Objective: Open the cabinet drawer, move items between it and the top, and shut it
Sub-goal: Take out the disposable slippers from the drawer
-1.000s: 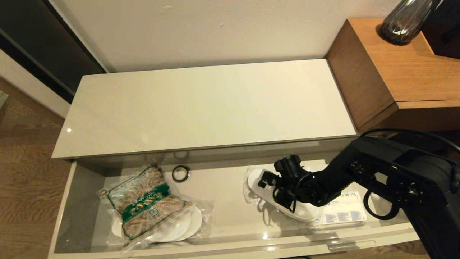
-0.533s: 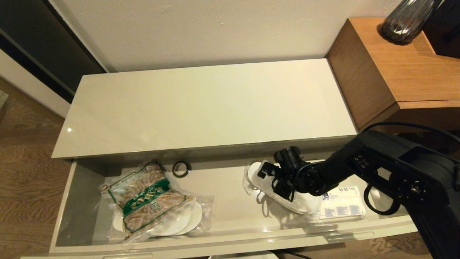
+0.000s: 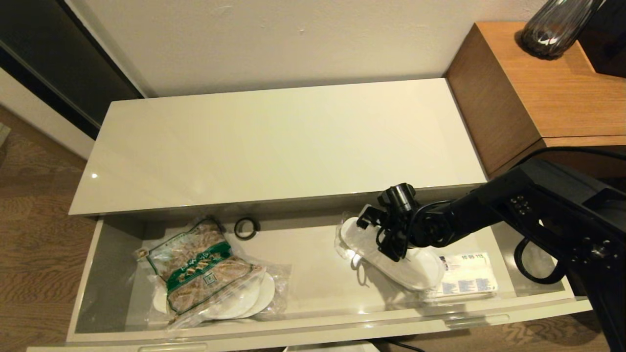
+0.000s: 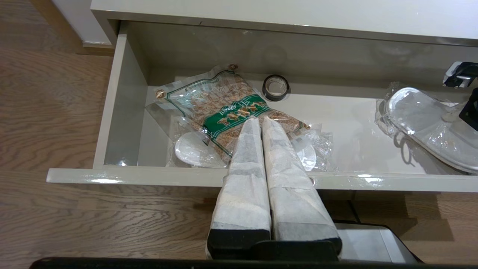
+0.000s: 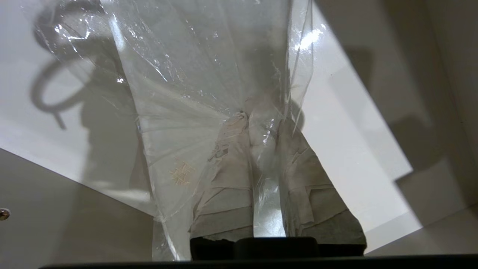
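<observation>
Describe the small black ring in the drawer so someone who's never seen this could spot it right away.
Look into the open cabinet drawer, along its back wall left of the middle. The small black ring lies flat there by the top corner of the green-labelled bag. It is the only dark, round, hollow, unwrapped thing inside.

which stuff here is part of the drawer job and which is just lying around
Job: cabinet drawer; wrapped slippers, pinched by right gripper; blue-labelled packet; cabinet top.
Lying about: green-labelled bag; black ring; wood block; glass vase.
</observation>
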Tool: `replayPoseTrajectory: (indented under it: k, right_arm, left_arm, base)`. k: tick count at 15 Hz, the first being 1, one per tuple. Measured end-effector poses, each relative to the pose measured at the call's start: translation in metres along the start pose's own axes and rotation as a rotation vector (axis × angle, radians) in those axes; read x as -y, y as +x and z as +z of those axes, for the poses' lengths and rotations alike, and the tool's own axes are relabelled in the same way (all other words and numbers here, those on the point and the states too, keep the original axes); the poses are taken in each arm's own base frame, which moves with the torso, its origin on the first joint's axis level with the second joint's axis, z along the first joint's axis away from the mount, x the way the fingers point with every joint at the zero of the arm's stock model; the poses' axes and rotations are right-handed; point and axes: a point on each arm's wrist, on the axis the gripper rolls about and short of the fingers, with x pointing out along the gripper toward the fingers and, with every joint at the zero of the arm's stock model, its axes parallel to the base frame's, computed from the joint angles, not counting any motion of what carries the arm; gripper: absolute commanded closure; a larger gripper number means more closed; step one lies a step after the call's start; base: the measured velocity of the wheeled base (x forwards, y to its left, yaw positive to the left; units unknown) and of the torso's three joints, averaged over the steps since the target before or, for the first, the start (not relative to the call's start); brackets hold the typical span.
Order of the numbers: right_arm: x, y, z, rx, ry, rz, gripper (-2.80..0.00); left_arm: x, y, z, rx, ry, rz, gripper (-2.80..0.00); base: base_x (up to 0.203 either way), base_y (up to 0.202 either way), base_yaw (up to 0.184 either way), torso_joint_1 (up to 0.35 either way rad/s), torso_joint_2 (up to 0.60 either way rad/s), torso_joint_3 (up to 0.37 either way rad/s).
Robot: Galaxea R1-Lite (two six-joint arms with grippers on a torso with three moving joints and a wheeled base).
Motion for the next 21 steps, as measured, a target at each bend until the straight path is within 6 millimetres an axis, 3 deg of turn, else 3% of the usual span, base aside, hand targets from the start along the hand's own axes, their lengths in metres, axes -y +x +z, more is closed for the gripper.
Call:
replayPoseTrajectory:
  k: [5, 13, 21]
  right_arm:
    - [0.005, -0.018, -0.003, -0.016, -0.005, 0.014, 0.0]
    - [0.008, -0.077, -0.014, -0.03, -0.036, 0.057, 0.0]
    - [-0.012, -0.13, -0.031, -0.007, -0.054, 0.084, 0.0]
  left_arm:
    - [0.0, 0.0, 0.0, 0.0, 0.0, -0.001, 0.0]
    - [0.0, 0.0, 0.0, 0.0, 0.0, 0.0, 0.0]
    - [0.0, 0.0, 0.0, 0.0, 0.0, -0.001, 0.0]
  base:
    - [0.0, 0.0, 0.0, 0.0, 0.0, 0.0]
    - [0.0, 0.0, 0.0, 0.0, 0.0, 0.0]
    - [0.0, 0.0, 0.0, 0.0, 0.0, 0.0]
